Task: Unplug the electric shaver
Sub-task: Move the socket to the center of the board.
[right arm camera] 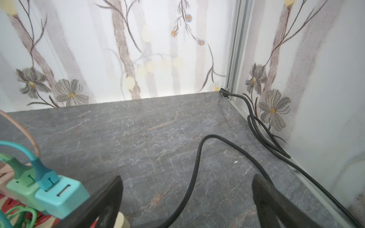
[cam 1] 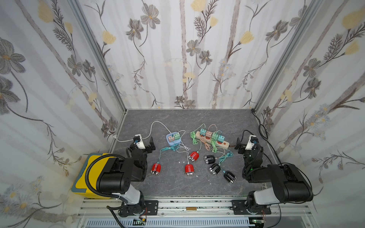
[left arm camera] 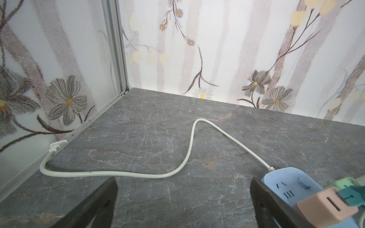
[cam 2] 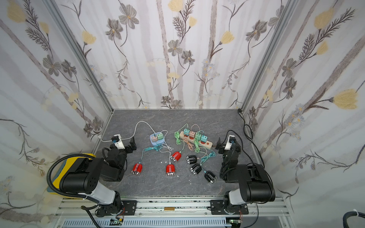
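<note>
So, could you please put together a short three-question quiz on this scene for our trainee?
1. True or false: the left gripper and right gripper are both open and empty.
2. How many red shavers are there?
3. Which strip does the white cord run from? A) blue strip B) beige strip

Key: 1 true; 2 three; 3 A.
</note>
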